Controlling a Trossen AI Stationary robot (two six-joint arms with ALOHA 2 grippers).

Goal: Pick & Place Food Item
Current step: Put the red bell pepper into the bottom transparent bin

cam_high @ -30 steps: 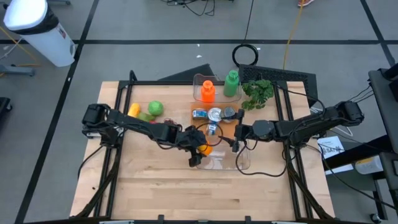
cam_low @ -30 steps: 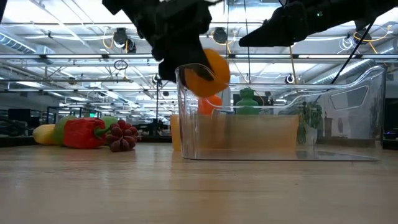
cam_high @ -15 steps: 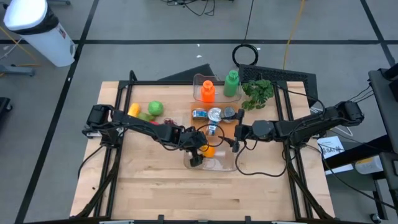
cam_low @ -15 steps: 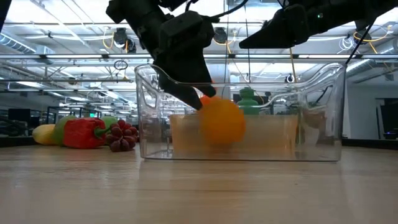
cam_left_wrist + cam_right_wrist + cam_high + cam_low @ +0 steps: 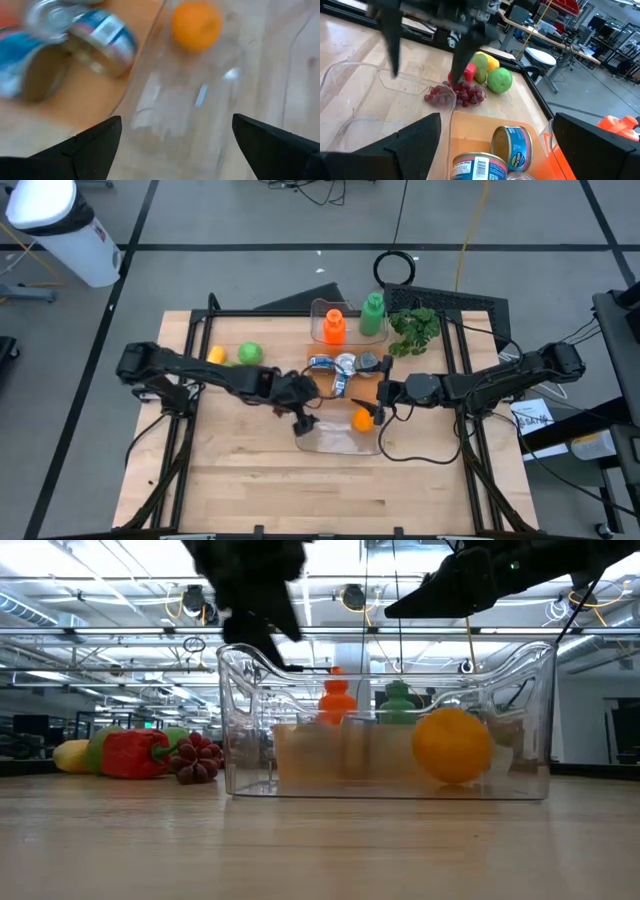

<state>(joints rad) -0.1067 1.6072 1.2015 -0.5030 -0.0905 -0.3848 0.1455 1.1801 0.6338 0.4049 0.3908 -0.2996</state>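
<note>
We see the round orange fruit (image 5: 362, 419) lying inside the clear plastic rectangular bin (image 5: 322, 439), at the end nearest the right arm, resting on the bin's floor; in the low view it sits by the bin's right wall (image 5: 452, 745). Being round, it shows no long axis or heading that we can make out.

The left pincer (image 5: 302, 422) hangs over the opposite end of the bin with its dark fingers (image 5: 90, 145) spread wide and nothing between them; the fruit lies apart from it. In the low view this pincer (image 5: 262, 612) is partly cut off by the upper edge.

The right pincer (image 5: 381, 408) hovers just beside the fruit, above the bin's edge, its fingers (image 5: 405, 142) also parted and empty.

Behind the bin, blue-labelled tin cans (image 5: 335, 365) lie in an orange-brown open bin; they are blurred in the left wrist view. Farther back stand an orange bottle (image 5: 334, 326) and a green bottle (image 5: 372, 315). On the wooden counter (image 5: 240, 480) to the left lie a green apple (image 5: 250, 353), a red pepper (image 5: 135, 753) and dark grapes (image 5: 198, 760).
</note>
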